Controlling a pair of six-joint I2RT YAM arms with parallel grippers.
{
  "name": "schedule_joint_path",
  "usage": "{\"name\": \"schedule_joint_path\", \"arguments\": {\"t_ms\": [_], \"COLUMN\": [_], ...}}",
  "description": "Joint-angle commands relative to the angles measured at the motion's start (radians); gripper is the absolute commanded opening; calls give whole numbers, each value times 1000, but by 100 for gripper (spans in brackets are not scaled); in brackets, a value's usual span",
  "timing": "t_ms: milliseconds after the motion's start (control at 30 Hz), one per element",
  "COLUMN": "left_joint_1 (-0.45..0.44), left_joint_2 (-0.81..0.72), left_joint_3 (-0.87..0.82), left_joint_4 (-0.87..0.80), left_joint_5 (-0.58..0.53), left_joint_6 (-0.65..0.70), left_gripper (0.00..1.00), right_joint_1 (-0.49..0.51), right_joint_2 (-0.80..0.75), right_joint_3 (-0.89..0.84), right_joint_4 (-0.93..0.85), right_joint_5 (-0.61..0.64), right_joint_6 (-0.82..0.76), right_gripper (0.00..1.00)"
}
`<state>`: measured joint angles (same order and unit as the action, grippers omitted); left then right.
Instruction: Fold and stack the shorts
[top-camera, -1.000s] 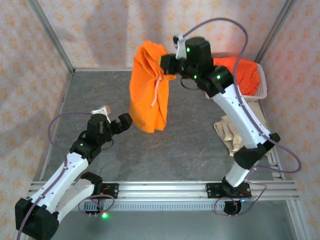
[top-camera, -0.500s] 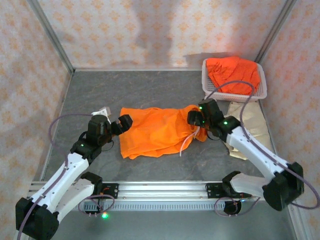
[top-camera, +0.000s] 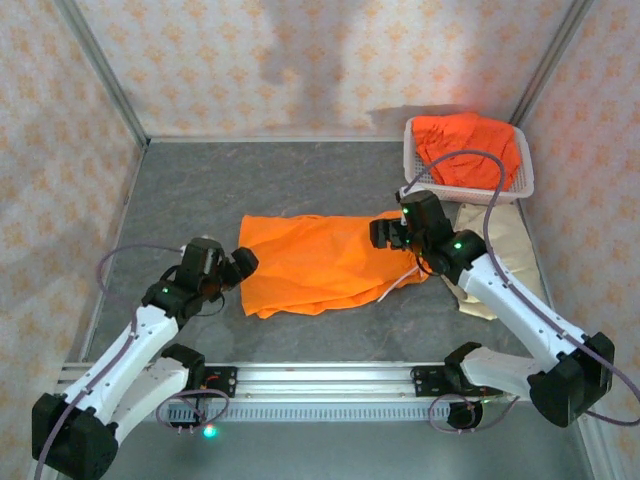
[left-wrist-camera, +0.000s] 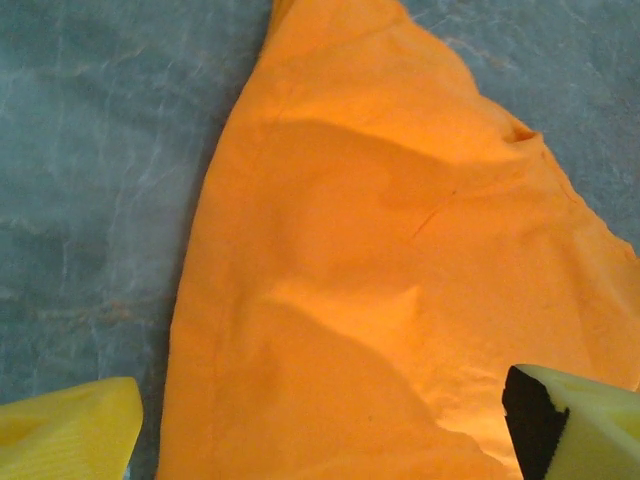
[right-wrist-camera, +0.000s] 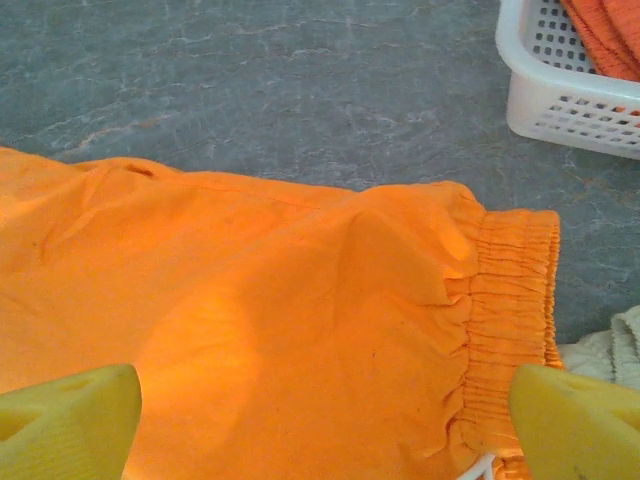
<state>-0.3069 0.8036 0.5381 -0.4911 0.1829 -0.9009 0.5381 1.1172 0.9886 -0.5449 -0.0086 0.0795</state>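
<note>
- Now, the orange shorts (top-camera: 320, 262) lie spread flat in the middle of the tabletop (top-camera: 200, 190), waistband to the right, with the white drawstring (top-camera: 398, 284) trailing toward the near edge.
- The left claw (top-camera: 243, 264) is at the left end of this cloth, fingers apart, holding nothing.
- The right claw (top-camera: 383, 234) is over the waistband, fingers also apart, empty.
- An orange pile (top-camera: 465, 148) fills the basket (top-camera: 522, 186) in the far right corner.
- The beige shorts (top-camera: 503, 250) lie by the right edge, just in front of the basket.
</note>
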Motion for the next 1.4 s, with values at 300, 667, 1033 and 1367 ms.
{"name": "schedule_joint_path", "arguments": {"t_ms": [300, 667, 1033, 1367], "left_joint_1": [-156, -162, -58, 130], "left_joint_2": [119, 227, 181, 333], "left_joint_3": [-125, 8, 285, 465], "left_joint_4": [24, -13, -200, -240], "left_joint_5": [12, -49, -152, -104], "left_joint_6": [-214, -131, 83, 240], "left_gripper": [74, 14, 3, 0], "right_joint_1": [-17, -38, -31, 118], "right_joint_2": [-56, -59, -78, 58], "right_joint_3": [-46, -101, -142, -75], "right_joint_4": [44, 45, 86, -126], "right_joint_5": [82, 15, -167, 121], "right_joint_6": [65, 49, -187, -657], "right_gripper": [100, 97, 97, 98]}}
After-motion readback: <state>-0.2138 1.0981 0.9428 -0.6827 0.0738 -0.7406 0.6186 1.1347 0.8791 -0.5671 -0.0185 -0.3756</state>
